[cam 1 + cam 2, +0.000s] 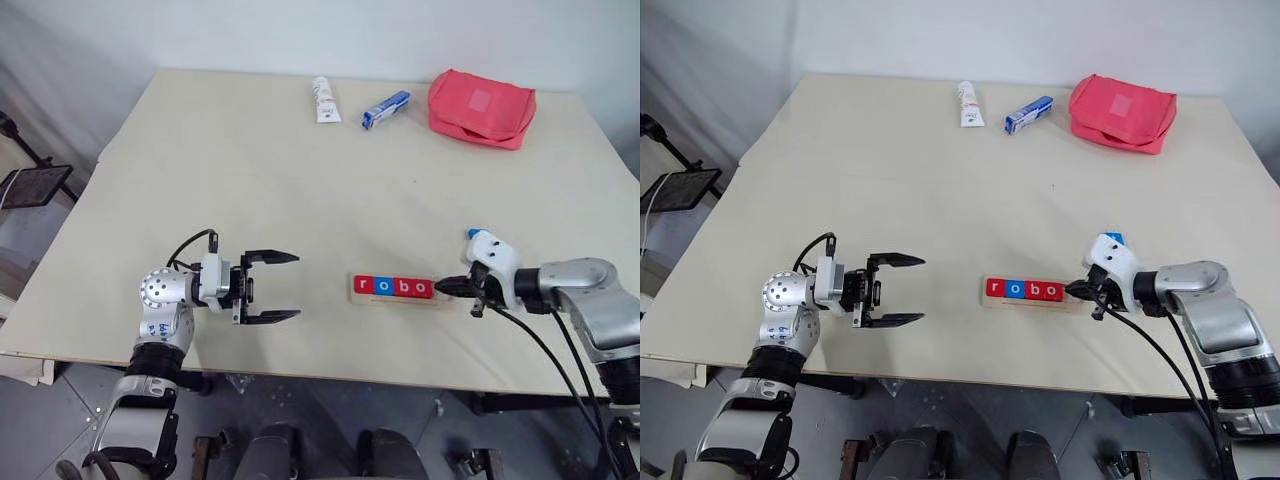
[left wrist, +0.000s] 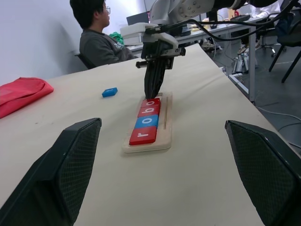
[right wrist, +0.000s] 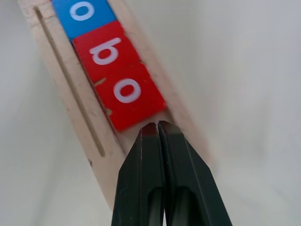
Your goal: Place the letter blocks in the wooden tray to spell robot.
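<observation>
While four red and blue letter blocks (image 1: 393, 288) fill the pale wooden tray (image 1: 400, 299) near the tabletop's front edge, closed right gripper (image 1: 441, 286) touches the last block; left gripper (image 1: 284, 287) gapes empty.

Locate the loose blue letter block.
The blue block lies on the table beyond the wooden tray, beside the right pincer; the right arm partly hides it in the head views.

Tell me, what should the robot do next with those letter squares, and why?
Probably lift the shut right claw off the long pale wooden tray and fetch the small blue tile lying on the table beyond it. Four red and blue letter tiles spell "robo", and the tray's end slot sits empty, so one letter seems missing.
</observation>
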`<state>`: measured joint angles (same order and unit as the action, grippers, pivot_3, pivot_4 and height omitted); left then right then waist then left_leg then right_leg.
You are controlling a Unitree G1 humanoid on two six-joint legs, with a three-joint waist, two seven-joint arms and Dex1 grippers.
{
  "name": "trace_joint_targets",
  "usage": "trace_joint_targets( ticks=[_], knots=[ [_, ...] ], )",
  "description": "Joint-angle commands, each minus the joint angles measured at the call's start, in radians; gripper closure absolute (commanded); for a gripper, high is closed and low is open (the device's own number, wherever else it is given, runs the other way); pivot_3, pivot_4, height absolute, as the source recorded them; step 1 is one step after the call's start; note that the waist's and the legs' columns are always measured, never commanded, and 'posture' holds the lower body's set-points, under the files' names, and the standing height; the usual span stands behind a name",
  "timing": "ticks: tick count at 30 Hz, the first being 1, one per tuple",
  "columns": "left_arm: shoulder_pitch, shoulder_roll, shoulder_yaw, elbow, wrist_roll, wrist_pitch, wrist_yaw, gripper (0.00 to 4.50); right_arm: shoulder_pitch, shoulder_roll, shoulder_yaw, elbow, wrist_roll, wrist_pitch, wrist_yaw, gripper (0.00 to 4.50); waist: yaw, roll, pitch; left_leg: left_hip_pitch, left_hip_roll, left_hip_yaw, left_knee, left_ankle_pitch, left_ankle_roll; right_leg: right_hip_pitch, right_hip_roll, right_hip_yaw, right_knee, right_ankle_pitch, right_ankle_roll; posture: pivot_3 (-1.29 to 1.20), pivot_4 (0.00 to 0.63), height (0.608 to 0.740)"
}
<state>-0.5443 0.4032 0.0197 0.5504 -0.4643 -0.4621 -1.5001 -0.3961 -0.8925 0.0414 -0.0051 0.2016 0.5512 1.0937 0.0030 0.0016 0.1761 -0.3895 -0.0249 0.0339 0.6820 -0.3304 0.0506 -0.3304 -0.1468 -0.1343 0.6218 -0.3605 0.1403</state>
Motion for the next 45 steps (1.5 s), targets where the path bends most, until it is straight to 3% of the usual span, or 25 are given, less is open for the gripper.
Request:
trace_joint_targets(
  ticks=[1, 5, 7, 14, 19, 26, 38, 45],
  knots=[
    [-0.014, 0.002, 0.000, 0.003, -0.003, -0.014, -0.048, 0.00, 0.044, -0.036, -0.110, -0.093, 0.040, 0.041, -0.037, 4.44, 0.001, 0.000, 0.000, 0.000, 0.000, 0.000, 0.000, 0.000, 0.000, 0.000, 0.000, 0.000, 0.000, 0.000, 0.000, 0.00, 0.150, 0.740],
    [-0.014, 0.005, -0.003, 0.006, -0.008, -0.012, -0.059, 0.00, 0.105, -0.009, -0.225, -0.152, 0.068, 0.064, -0.123, 4.44, 0.002, 0.000, 0.000, 0.000, 0.000, 0.000, 0.000, 0.000, 0.000, 0.000, 0.000, 0.000, 0.000, 0.000, 0.000, 0.00, 0.150, 0.740],
    [-0.012, 0.008, -0.003, 0.004, -0.010, -0.010, -0.063, 0.00, 0.116, 0.027, -0.294, -0.157, 0.078, 0.086, -0.206, 4.05, 0.002, 0.000, 0.000, 0.000, 0.000, 0.000, 0.000, 0.000, 0.000, 0.000, 0.000, 0.000, 0.000, 0.000, 0.000, 0.00, 0.150, 0.740],
    [0.002, 0.025, -0.004, -0.006, -0.019, 0.003, -0.079, 0.00, 0.221, 0.141, -0.501, -0.235, 0.123, 0.130, -0.397, 1.73, 0.011, 0.000, 0.000, 0.000, 0.000, 0.000, -0.001, 0.000, 0.000, 0.000, 0.000, 0.000, 0.000, 0.000, 0.000, 0.00, 0.150, 0.740],
    [0.011, 0.029, -0.007, -0.018, -0.024, 0.008, -0.082, 0.00, 0.239, 0.199, -0.559, -0.263, 0.174, 0.161, -0.464, 0.02, 0.014, 0.000, 0.000, 0.000, 0.000, 0.001, -0.001, 0.000, 0.000, 0.000, 0.000, 0.001, 0.000, 0.000, 0.000, 0.00, 0.150, 0.740],
    [0.018, 0.030, -0.017, -0.038, -0.029, 0.017, -0.086, 0.00, 0.122, 0.253, -0.482, -0.154, 0.177, 0.200, -0.565, 0.02, 0.007, 0.000, 0.000, 0.001, 0.000, 0.001, -0.001, 0.000, 0.000, 0.000, 0.000, 0.001, 0.000, 0.000, 0.000, 0.00, 0.150, 0.740],
    [0.094, 0.063, -0.013, -0.141, -0.045, 0.044, -0.048, 0.00, -0.261, 0.271, -0.304, 0.477, 0.032, -0.019, -0.626, 0.02, -0.008, 0.000, 0.000, 0.001, 0.000, 0.001, -0.002, 0.000, 0.000, -0.001, 0.000, 0.001, 0.001, 0.000, 0.000, 0.00, 0.150, 0.740],
    [0.137, 0.081, 0.002, -0.193, -0.050, 0.060, -0.027, 0.00, -0.320, 0.290, -0.251, 0.684, -0.013, -0.118, -0.605, 0.02, -0.009, 0.000, 0.000, 0.001, 0.000, 0.000, -0.002, 0.000, 0.000, -0.001, 0.000, 0.001, 0.001, 0.000, 0.000, 0.00, 0.150, 0.740]
  ],
)
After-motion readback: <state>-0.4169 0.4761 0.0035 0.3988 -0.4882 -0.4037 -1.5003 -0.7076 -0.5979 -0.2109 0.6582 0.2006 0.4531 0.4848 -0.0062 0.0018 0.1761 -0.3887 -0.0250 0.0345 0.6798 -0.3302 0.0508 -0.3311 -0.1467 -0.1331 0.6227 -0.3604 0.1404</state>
